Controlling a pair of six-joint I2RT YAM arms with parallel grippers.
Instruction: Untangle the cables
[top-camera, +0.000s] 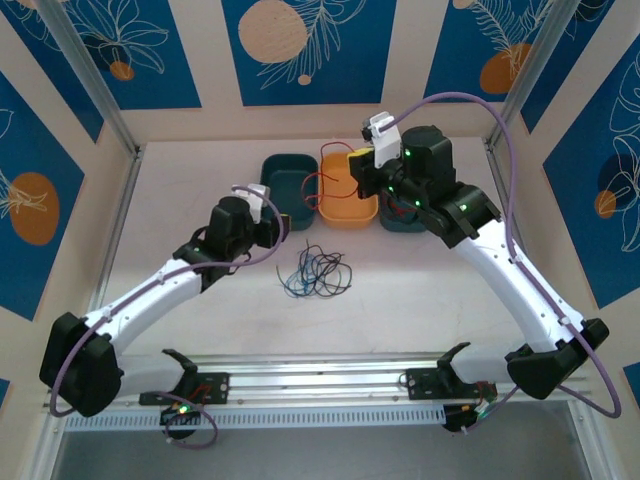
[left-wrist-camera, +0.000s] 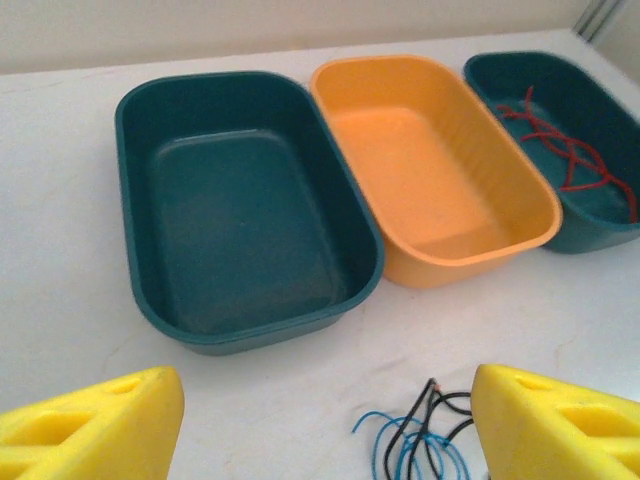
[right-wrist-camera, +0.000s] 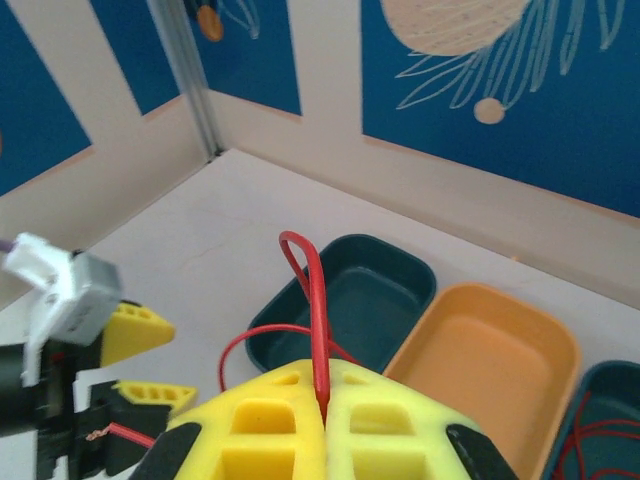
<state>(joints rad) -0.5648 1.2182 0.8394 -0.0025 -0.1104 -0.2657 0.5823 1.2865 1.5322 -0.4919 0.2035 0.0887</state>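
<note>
At the bottom edge of the left wrist view, the left fingers (left-wrist-camera: 100, 425) stand wide apart with nothing in them. Between them, nearer the right-hand one, the blue and black cables (left-wrist-camera: 415, 440) lie loose on the white counter (left-wrist-camera: 60, 200). Beyond sit a dark teal bin (left-wrist-camera: 150, 250), an orange bin (left-wrist-camera: 470, 255) and, at upper right, a second teal bin (left-wrist-camera: 590, 235) with red cables (left-wrist-camera: 560, 150) in it. In the right wrist view, the right fingers (right-wrist-camera: 270, 420) are pressed together on a red cable (right-wrist-camera: 318, 330), which loops upward at frame centre.
</note>
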